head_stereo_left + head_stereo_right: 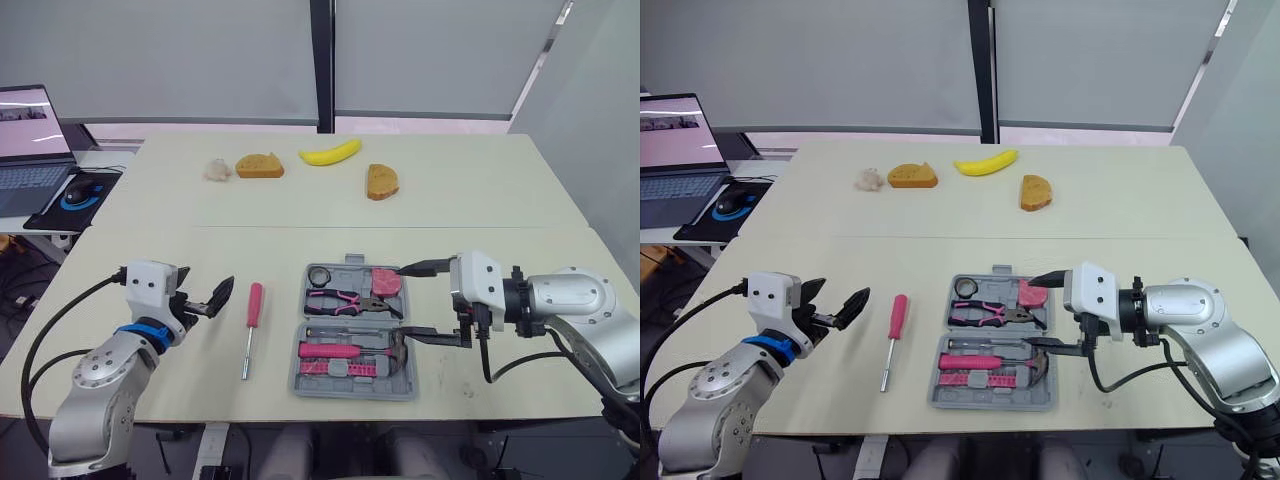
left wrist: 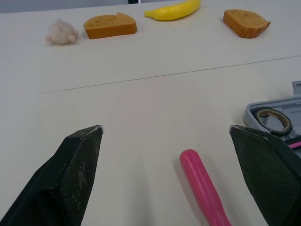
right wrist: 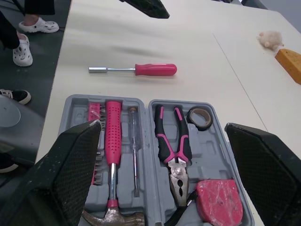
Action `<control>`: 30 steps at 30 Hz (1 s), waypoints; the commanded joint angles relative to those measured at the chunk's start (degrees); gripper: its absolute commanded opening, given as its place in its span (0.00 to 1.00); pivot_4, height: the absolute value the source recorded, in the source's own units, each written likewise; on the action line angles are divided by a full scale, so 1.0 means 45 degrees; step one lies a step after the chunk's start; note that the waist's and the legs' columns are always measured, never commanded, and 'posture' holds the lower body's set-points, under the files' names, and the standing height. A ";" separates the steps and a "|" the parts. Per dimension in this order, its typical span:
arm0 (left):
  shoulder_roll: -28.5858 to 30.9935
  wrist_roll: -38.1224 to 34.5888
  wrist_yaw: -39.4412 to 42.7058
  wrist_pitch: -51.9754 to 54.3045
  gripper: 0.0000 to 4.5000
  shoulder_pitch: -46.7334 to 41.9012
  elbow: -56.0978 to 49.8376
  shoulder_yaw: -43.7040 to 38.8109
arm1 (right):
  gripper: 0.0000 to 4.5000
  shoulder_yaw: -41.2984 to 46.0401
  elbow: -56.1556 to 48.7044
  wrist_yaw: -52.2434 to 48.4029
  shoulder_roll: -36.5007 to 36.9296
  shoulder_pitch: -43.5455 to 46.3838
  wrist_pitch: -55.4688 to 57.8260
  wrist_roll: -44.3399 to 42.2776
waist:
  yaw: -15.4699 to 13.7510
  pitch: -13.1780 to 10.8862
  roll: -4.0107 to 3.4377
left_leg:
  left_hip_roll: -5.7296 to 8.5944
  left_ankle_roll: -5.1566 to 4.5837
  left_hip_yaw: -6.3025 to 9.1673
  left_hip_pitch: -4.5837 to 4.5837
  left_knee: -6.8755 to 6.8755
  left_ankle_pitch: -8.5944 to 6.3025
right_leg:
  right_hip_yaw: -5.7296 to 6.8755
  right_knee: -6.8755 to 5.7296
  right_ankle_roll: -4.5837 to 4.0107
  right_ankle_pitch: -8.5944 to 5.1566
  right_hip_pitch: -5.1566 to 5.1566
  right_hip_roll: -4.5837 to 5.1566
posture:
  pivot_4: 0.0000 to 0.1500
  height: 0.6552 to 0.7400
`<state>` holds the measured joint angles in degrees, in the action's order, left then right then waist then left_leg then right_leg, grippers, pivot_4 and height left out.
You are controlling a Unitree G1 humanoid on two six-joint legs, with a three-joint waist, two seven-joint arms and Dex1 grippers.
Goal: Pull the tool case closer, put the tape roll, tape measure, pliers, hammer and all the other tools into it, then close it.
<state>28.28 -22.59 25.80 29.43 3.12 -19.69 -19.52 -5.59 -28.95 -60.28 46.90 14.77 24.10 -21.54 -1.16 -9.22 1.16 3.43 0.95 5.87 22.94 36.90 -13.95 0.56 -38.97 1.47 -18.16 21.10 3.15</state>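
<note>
The grey tool case (image 1: 350,393) lies open at the table's front centre. In it are the tape roll (image 1: 320,275), the pink tape measure (image 1: 386,282), the pliers (image 1: 345,300), the pink-handled hammer (image 1: 345,350) and a slim screwdriver (image 3: 135,150). A pink-handled driver (image 1: 253,305) lies on the table to the left of the case. Just left of that driver hovers my left gripper (image 1: 205,290), open and holding nothing. My right gripper (image 1: 404,301) is open at the case's right edge, with one finger over the tape measure and the other by the hammer head.
At the back of the table lie a banana (image 1: 331,153), two bread slices (image 1: 260,165) (image 1: 381,181) and a fluffy lump (image 1: 217,170). A laptop (image 1: 30,140) and a mouse (image 1: 82,188) sit on a side desk at far left. A person's shoes (image 3: 21,47) stand on the floor.
</note>
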 commanded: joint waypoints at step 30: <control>0.2717 0.0498 0.3318 -0.2852 0.99 0.0312 0.2167 -0.0709 | 1.00 -0.1172 0.0174 0.0759 -0.1663 0.0148 -0.2069 0.0930 | 0.0022 -0.0009 -0.0013 | -0.0005 0.0000 0.0007 -0.0002 -0.0004 0.0000 | 0.0002 -0.0001 -0.0002 -0.0001 0.0011 -0.0002 | 1.00 0.95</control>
<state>34.11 -22.27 32.78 24.25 5.89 -14.19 -21.48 -10.41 -27.13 -57.41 39.93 13.62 15.21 -18.16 -1.06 -9.26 1.10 3.42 0.95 5.90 22.94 36.88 -13.95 0.56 -38.97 1.46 -18.16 21.15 3.15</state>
